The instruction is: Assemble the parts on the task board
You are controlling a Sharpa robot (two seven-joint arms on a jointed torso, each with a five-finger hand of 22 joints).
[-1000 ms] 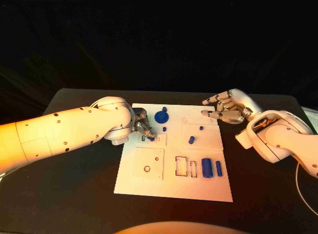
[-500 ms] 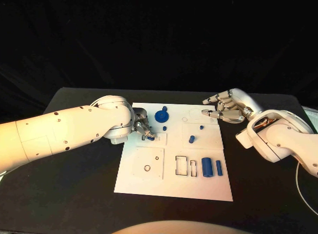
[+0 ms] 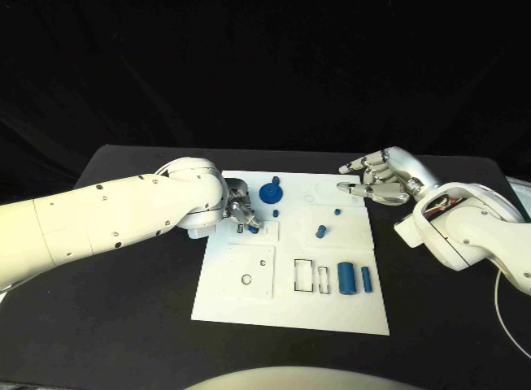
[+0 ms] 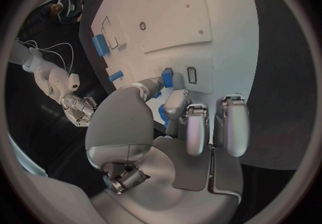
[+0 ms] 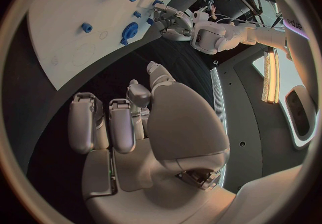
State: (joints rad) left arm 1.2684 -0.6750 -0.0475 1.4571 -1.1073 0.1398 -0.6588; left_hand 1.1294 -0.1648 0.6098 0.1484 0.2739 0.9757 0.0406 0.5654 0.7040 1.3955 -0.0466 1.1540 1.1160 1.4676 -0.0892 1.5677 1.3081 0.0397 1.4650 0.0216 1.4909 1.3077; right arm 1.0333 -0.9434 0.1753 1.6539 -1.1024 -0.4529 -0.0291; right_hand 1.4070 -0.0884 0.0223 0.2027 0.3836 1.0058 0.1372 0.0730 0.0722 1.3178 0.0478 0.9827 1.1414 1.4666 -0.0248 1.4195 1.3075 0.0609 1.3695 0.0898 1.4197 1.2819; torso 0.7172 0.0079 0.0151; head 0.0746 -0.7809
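Head view puts your left robot hand (image 3: pixel 238 213) low over the near-left part of the white board (image 3: pixel 291 309), its fingertips pinching a small blue piece (image 3: pixel 252 230) above the board's surface. From the left wrist view you can see that same piece (image 4: pixel 167 79) caught between thumb and one finger, beside a small rectangular slot (image 4: pixel 191 74), while the other fingers (image 4: pixel 231 122) stay stretched out side by side above the white board.

Just past those fingertips, toward the far edge of the board, you have a round blue disc part (image 3: pixel 270 193) with a short peg beside it. A smaller blue peg (image 3: pixel 320 232) lies further toward the middle of the board.

Your right robot hand (image 3: pixel 380 182) hovers off the board's far right corner, holding nothing, with its fingers loosely curled and apart; the right wrist view shows that robot hand (image 5: pixel 127 122) with gaps between them and the palm bare.

Nearer you than both robot hands, a large blue cylinder (image 3: pixel 346 278) and a thinner blue one (image 3: pixel 366 279) lie side by side next to two rectangular cut-outs.
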